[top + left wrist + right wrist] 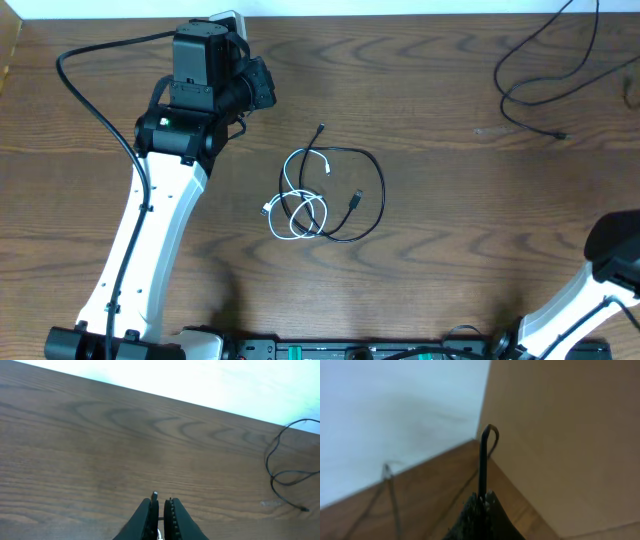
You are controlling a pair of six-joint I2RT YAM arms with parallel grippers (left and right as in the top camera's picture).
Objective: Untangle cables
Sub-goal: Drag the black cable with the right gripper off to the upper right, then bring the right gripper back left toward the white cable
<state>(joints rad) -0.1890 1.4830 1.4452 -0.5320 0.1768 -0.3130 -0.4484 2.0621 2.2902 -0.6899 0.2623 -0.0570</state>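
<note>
the left gripper (161,506) has its jaws drawn narrow, with only a thin slit between the two dark fingers (149,515) and nothing plainly caught in it. a small plug-like tip pokes up just past the fingertips; what it belongs to is hard to tell. the right gripper (483,499) shows its fingers pressed together. a thin dark line with a small loop at its top rises from them, and the blur hides whether it is pinched or merely behind.

from overhead, the left gripper (258,85) sits above the table (450,250) near the far edge, well apart from the cables. the black cable (381,190) curves in a wide loop at the table's middle. the white cable (286,178) coils in smaller loops on its left side, crossing it. another thin black wire (520,100) lies at the far right corner.
</note>
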